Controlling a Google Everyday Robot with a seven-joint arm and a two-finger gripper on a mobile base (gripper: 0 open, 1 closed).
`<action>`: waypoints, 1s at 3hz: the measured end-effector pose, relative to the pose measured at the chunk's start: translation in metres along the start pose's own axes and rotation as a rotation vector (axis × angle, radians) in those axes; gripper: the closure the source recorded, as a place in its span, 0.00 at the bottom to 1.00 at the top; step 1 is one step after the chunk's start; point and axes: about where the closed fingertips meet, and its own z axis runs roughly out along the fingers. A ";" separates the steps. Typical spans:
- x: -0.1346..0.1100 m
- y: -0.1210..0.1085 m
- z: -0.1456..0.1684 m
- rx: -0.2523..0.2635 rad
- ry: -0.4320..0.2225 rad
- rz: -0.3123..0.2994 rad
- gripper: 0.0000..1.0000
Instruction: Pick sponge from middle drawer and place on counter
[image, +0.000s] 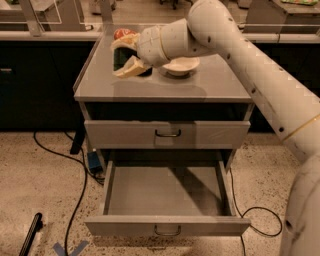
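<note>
My gripper (124, 55) is over the back left part of the grey counter (165, 85), on the end of the white arm that reaches in from the right. It is shut on the dark green sponge (120, 58), which sits between the two pale fingers (131, 68), well above the counter top. The sponge does not touch the surface. The middle drawer (167, 227) is pulled out wide open below, and its grey floor is bare.
A white bowl (182, 65) stands on the counter right of the gripper. A red drink can (123, 34) lies behind it. A closed drawer (167, 134) sits above the open one. Black cables (75, 200) and a dark bar (31, 234) lie on the speckled floor.
</note>
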 end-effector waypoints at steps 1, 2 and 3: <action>0.011 -0.007 0.014 -0.014 -0.005 0.016 1.00; 0.039 -0.005 0.011 0.019 0.017 0.070 1.00; 0.057 -0.008 0.017 0.040 0.028 0.096 1.00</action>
